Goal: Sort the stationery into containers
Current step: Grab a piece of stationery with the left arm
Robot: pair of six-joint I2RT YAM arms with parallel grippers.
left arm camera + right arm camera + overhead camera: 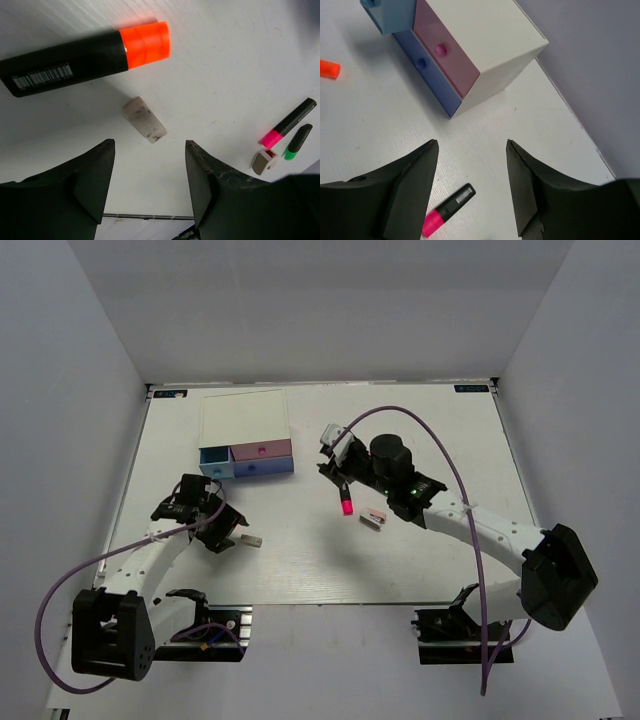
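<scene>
An orange-capped highlighter (75, 62) lies on the table with a grey-white eraser (144, 120) (250, 540) just beyond my left gripper (150, 145) (233, 532), which is open and empty. Further off lie a pink-capped highlighter (287, 124), a green-capped highlighter (298, 141) and a tan pencil sharpener. My right gripper (472, 142) (333, 472) is open and empty above the pink-capped highlighter (447, 210) (345, 502). The white-topped box (245, 415) (485, 35) has its light blue drawer (213, 462) (392, 15) pulled out. The pink drawer (445, 50) and purple drawer (427, 70) are shut.
Grey walls (70, 390) close in the white table (430, 430) on the left, back and right. The table's near edge (330, 604) runs just ahead of the arm bases. A purple cable (440, 455) loops over the right arm.
</scene>
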